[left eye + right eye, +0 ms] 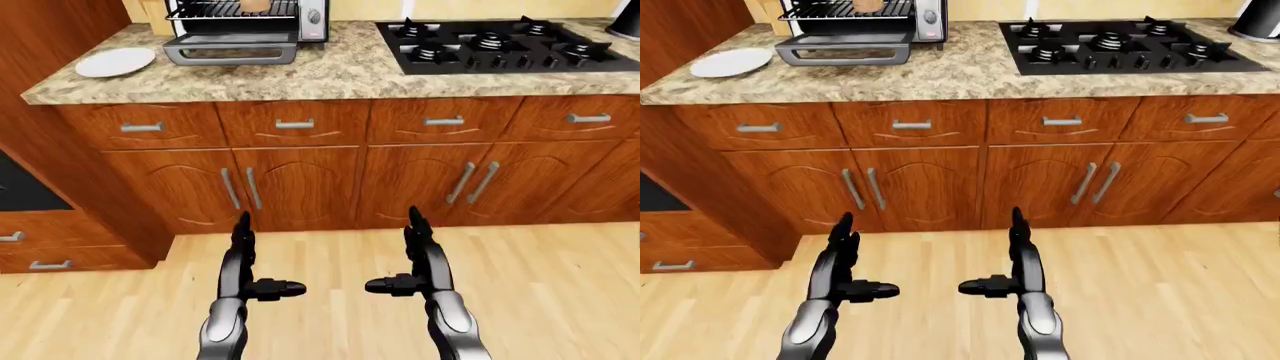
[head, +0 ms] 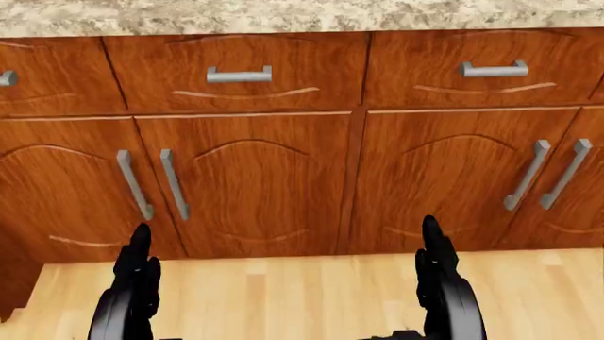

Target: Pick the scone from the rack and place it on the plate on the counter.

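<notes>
Scone (image 1: 255, 5): pale brown lump on the wire rack (image 1: 232, 9) inside the open toaster oven (image 1: 240, 26), at the top edge of the left-eye view, left of centre. Only its lower part shows; the frame cuts the rest, so no long axis can be read.

Plate (image 1: 115, 61): white, empty, flat on the granite counter (image 1: 330, 75), just left of the oven's dropped door, near the counter's left end.

Left hand (image 1: 258, 264): fingers spread, thumb jutting inward, holding nothing. It hangs low over the wood floor, well below counter height.

Right hand (image 1: 405, 259): same pose mirrored, fingers apart, empty.

Governing relation: the scone lies almost straight above the left hand and up and to the left of the right hand, well apart from either, with the cabinet fronts and the counter edge between. The left hand sits almost directly beneath the oven in the left-eye view and is judged the nearer; the plate lies farther left again, also on that hand's side.

Gas hob (image 1: 500, 43): black, to the right, off the likely path.

Judgement: the robot probably has to close on the counter and raise an arm before any reach.
</notes>
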Available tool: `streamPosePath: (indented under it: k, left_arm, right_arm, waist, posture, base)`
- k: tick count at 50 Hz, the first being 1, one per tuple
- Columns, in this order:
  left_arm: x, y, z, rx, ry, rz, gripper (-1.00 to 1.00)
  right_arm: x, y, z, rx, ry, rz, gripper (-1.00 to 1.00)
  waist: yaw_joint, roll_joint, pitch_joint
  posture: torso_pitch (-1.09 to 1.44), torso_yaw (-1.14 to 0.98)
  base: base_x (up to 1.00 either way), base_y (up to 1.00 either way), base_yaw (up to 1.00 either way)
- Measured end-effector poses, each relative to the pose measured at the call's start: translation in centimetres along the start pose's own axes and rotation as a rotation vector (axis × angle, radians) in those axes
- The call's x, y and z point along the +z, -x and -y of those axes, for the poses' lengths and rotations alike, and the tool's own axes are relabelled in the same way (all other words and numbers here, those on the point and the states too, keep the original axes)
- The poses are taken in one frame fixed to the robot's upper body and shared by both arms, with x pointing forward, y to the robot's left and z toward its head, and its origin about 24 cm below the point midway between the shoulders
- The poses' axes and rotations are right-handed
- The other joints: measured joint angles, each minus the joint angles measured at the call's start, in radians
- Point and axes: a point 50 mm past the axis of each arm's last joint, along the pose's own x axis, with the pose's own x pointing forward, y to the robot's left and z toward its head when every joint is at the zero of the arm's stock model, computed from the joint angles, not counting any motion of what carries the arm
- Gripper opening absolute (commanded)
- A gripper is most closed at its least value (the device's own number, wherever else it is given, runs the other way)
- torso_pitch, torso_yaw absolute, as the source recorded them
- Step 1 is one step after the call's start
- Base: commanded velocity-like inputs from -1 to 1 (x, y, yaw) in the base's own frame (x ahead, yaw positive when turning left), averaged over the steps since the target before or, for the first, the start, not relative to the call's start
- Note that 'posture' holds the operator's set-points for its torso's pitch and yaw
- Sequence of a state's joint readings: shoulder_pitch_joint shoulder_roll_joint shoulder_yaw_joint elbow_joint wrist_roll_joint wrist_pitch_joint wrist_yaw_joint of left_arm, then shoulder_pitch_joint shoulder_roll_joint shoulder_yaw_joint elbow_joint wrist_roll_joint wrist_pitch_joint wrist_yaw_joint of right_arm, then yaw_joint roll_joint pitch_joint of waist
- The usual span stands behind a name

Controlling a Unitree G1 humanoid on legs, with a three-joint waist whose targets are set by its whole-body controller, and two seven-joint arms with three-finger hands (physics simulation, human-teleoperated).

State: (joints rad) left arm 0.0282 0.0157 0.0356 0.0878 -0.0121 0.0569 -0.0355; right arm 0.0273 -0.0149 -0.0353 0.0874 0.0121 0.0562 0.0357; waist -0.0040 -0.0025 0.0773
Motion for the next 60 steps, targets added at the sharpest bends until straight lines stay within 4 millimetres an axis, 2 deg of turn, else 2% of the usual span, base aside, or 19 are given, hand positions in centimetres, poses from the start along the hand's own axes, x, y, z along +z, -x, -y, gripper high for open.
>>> streamPosePath:
  k: [1,3,5,9,12,15,18,22,24,26,30,33,43,45,48,52,56,57,60]
  left_arm:
    - [0.7,-0.3,0.0,-0.001,-0.003,0.016,1.0]
    - [3.6,-1.3,-0.1,0.01,-0.002,0.103,1.0]
    - [5.4,-1.6,0.0,0.013,-0.005,0.157,1.0]
    - [7.5,-1.6,0.3,-0.001,-0.025,0.183,1.0]
    - [9.8,-2.0,-0.1,0.0,-0.057,0.211,1.0]
    - [13.7,-2.0,-0.7,0.014,-0.097,0.282,1.0]
    - [17.0,-2.0,-1.1,0.03,-0.115,0.36,1.0]
    - [19.8,-0.8,-1.2,0.037,-0.129,0.464,1.0]
    - [21.3,0.1,-1.4,0.048,-0.142,0.513,1.0]
    - [22.4,0.7,-1.6,0.06,-0.15,0.551,1.0]
    - [23.1,0.7,-1.7,0.072,-0.161,0.566,1.0]
    - [22.7,0.4,-2.5,0.12,-0.16,0.534,1.0]
    - [24.1,1.4,-2.4,0.136,-0.191,0.623,1.0]
    - [23.8,1.3,-2.1,0.12,-0.189,0.61,1.0]
    - [23.6,1.1,-1.8,0.098,-0.189,0.589,1.0]
    - [24.8,1.9,-1.8,0.103,-0.199,0.654,1.0]
    - [25.9,2.9,-1.4,0.081,-0.21,0.715,1.0]
    - [26.1,3.0,-1.5,0.082,-0.214,0.723,1.0]
    - [26.1,3.1,-1.6,0.089,-0.214,0.709,1.0]
  right_arm:
    - [0.8,0.1,0.0,0.002,0.003,0.02,1.0]
    - [4.3,-0.3,-0.3,0.015,0.006,0.132,1.0]
    - [6.5,-0.5,-0.7,0.031,0.008,0.207,1.0]
    - [8.5,-0.6,-1.0,0.043,0.015,0.251,1.0]
    - [9.8,-0.7,-0.8,0.038,0.032,0.251,1.0]
    - [13.0,-0.6,-0.3,0.028,0.041,0.302,1.0]
    - [16.3,-0.1,0.1,0.015,0.046,0.39,1.0]
    - [18.2,0.6,-0.4,0.028,0.046,0.457,1.0]
    - [19.1,0.7,-0.7,0.044,0.045,0.476,1.0]
    - [19.8,0.9,-0.8,0.051,0.045,0.49,1.0]
    - [21.3,1.6,-0.7,0.043,0.035,0.521,1.0]
    - [21.8,1.7,-1.3,0.072,0.032,0.515,1.0]
    - [23.0,2.1,-1.7,0.092,0.024,0.57,1.0]
    - [22.4,1.9,-1.3,0.075,0.026,0.544,1.0]
    - [22.3,1.9,-0.8,0.049,0.024,0.522,1.0]
    - [23.3,2.8,-1.0,0.056,0.024,0.59,1.0]
    - [24.1,3.1,-1.2,0.066,0.021,0.618,1.0]
    - [24.3,3.0,-1.5,0.079,0.017,0.622,1.0]
    - [23.9,2.7,-2.5,0.134,0.019,0.596,1.0]
  waist:
    - [0.001,-0.003,-0.005]
    - [0.002,-0.004,-0.047]
    - [0.004,-0.012,-0.032]
    - [0.007,-0.009,-0.063]
    - [0.007,-0.006,-0.061]
    - [0.008,-0.002,-0.059]
    - [0.001,0.008,-0.073]
    - [-0.01,-0.031,-0.084]
    - [-0.012,-0.02,-0.077]
    - [-0.016,0.008,-0.061]
    - [-0.017,0.091,-0.056]
    - [-0.007,0.076,-0.037]
    - [-0.003,-0.043,-0.034]
    - [-0.018,-0.036,-0.025]
    - [-0.016,-0.054,-0.043]
    - [-0.025,-0.01,-0.041]
    - [-0.033,0.08,-0.041]
    - [-0.023,0.088,-0.046]
    - [-0.001,0.075,-0.03]
  posture:
    - [0.0,0.0]
    - [0.0,0.0]
    - [0.0,0.0]
    - [0.0,0.0]
    - [0.0,0.0]
    - [0.0,0.0]
    - [0.0,0.0]
    - [0.0,0.0]
    - [0.0,0.0]
    - [0.0,0.0]
    - [0.0,0.0]
    - [0.0,0.0]
    - [0.0,0.0]
    - [0.0,0.0]
    - [0.0,0.0]
    - [0.0,0.0]
    - [0.0,0.0]
    - [0.0,0.0]
    - [0.0,0.0]
  base:
    - [0.0,0.0,0.0]
    - [0.0,0.0,0.0]
    - [0.0,0.0,0.0]
    - [0.0,0.0,0.0]
    - [0.0,0.0,0.0]
    - [0.0,0.05,0.0]
    - [0.01,0.33,0.0]
    - [0.03,0.51,0.0]
    - [0.05,0.51,0.0]
    - [0.06,0.51,0.0]
    - [0.07,0.51,0.0]
    - [0.08,0.51,0.0]
    - [0.09,0.52,0.0]
    - [0.18,0.64,0.0]
    - [0.21,0.67,0.0]
    - [0.21,0.67,0.0]
    - [0.23,0.67,0.0]
    - [0.23,0.68,0.0]
    - [0.24,0.67,0.0]
